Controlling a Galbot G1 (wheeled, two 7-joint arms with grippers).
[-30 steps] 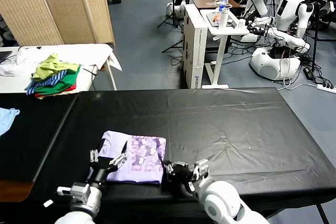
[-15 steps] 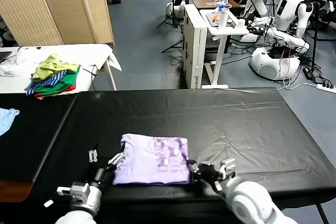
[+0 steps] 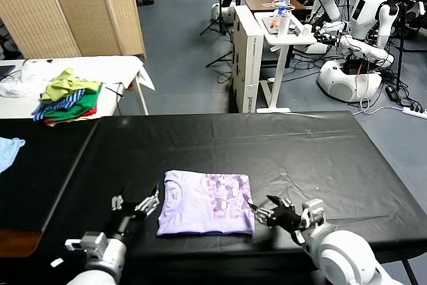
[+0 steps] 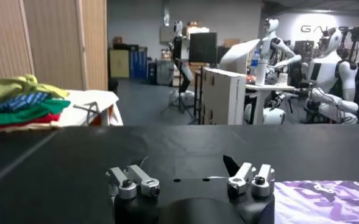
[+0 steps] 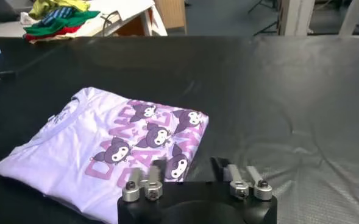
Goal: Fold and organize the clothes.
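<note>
Black table cover (image 3: 300, 145), folded lavender T-shirt (image 3: 205, 211), blue-grey lab floor (image 3: 180, 38)

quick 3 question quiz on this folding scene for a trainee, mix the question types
1. True or false: the lavender T-shirt lies folded flat on the black table.
2. Which gripper is beside the shirt's printed end? A. left gripper B. right gripper
3. Fill in: neither gripper is ____ the shirt.

Key: 1 true; 2 B; 3 holding.
</note>
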